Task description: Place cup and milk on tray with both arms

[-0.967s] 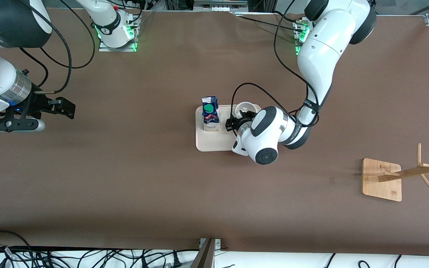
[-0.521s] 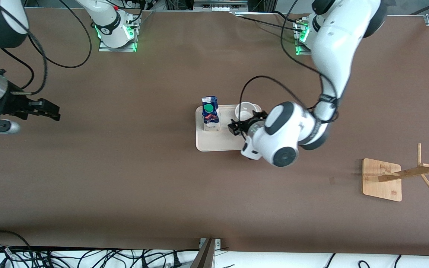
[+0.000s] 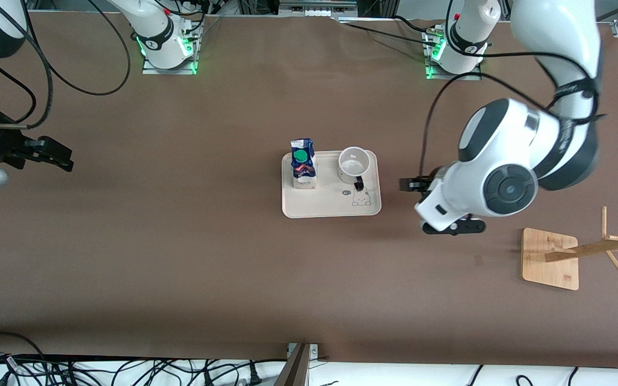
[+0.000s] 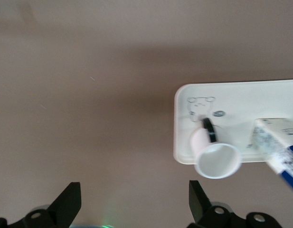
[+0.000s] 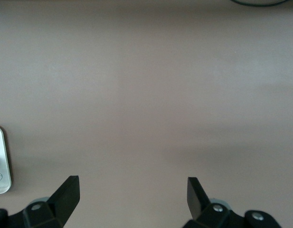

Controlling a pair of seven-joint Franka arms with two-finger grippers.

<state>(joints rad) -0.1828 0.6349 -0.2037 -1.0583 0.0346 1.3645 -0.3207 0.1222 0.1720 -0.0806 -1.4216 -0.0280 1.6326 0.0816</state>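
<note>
On the tray (image 3: pixel 330 208) we see cup (image 3: pixel 353 162) beside milk (image 3: pixel 303 164) | left gripper (image 4: pixel 134 204) agape, empty, over bare table | right gripper (image 5: pixel 132 197) agape, empty, waits | we judge cup rigid, breakable: grasp rim; carton light, crushable: grasp sides

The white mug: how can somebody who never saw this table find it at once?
Find the flat cream rectangular tray with a rabbit drawing at the middle of the brown table. Two things stand on it: the small white mug, toward the left arm's end, beside the blue and white gable-top milk carton. Only the mug is round, open-topped, with a black loop handle.
</note>
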